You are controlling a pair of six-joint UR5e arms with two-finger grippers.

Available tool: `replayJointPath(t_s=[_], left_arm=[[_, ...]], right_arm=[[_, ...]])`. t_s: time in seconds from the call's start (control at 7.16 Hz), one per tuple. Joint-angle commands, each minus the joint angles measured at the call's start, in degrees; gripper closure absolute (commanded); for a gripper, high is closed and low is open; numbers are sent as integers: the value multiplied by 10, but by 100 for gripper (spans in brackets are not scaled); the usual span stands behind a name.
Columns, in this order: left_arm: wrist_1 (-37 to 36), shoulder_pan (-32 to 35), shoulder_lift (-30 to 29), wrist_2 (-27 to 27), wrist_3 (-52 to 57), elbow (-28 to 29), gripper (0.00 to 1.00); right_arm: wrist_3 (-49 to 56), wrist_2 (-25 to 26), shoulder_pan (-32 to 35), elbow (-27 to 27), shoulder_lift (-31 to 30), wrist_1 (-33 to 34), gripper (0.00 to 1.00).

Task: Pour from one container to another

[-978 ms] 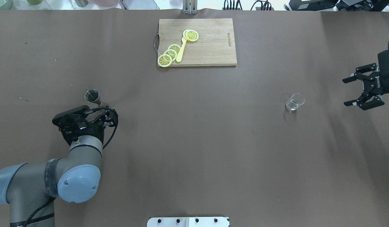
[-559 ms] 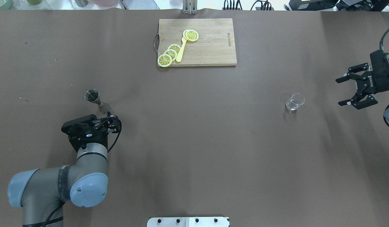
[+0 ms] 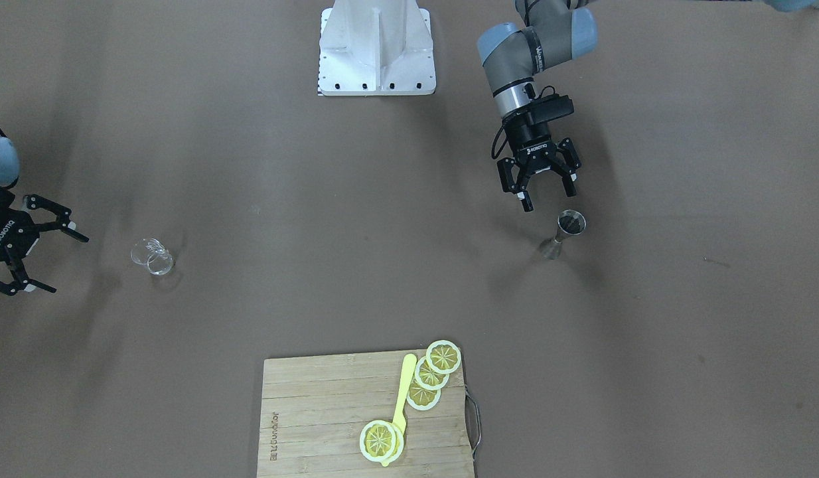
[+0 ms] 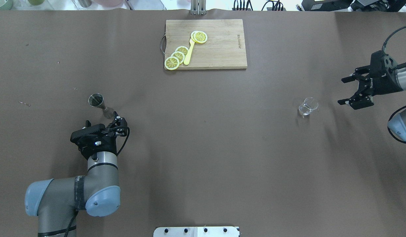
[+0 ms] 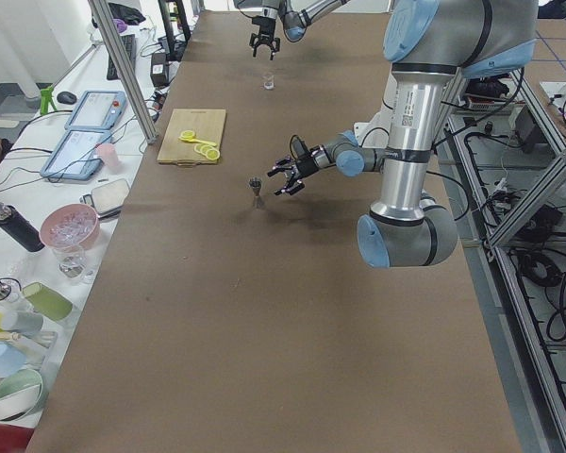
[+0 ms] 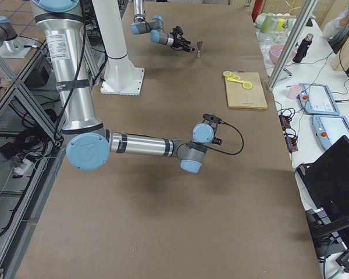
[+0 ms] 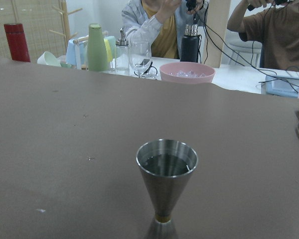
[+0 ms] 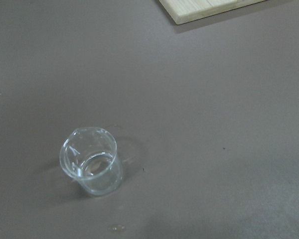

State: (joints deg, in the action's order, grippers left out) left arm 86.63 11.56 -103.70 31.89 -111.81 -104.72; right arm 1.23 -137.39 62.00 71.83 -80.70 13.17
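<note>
A steel jigger [image 4: 96, 100] stands upright on the brown table's left side, and the left wrist view shows dark liquid in its cup [image 7: 167, 167]. My left gripper [image 4: 103, 119] sits just short of its base, open and empty, jaws about level with its rim. A small clear glass beaker [image 4: 307, 106] stands on the right side, also seen close in the right wrist view [image 8: 92, 160]. My right gripper [image 4: 342, 91] hovers open to the right of the beaker, apart from it [image 3: 64, 264].
A wooden cutting board [image 4: 222, 49] at the far centre carries lemon slices [image 4: 176, 57] and a yellow spoon [image 4: 189, 52]. The robot's white base plate [image 4: 196, 231] is at the near edge. Cups, bottles and a pink bowl [image 7: 187, 72] line a side table, with people behind.
My left gripper has lowered a little near the jigger. My right gripper has moved left toward the beaker and turned. Both stay open.
</note>
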Motion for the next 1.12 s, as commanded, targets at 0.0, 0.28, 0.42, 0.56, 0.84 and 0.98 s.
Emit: replayJointPath(t_s=[0.0, 0.28, 0.42, 0.56, 0.84, 0.98], left_arm=[[1, 0, -3, -39, -3, 29, 5], [16, -4, -10, -45, -45, 71, 5], [16, -4, -12, -65, -46, 77, 5], [16, -1, -12, -68, -46, 80, 5], [16, 14, -12, -69, -45, 92, 5], [16, 26, -16, -70, -45, 94, 5]], right_arm=[[-28, 44, -40, 38, -10, -2, 0], [-59, 76, -64, 39, -25, -41, 0], [-66, 77, -68, 38, -25, -49, 0], [-66, 81, -72, 38, -24, -50, 0], [-66, 84, -84, 38, -23, -50, 0], [-66, 86, -90, 37, -22, -51, 0]])
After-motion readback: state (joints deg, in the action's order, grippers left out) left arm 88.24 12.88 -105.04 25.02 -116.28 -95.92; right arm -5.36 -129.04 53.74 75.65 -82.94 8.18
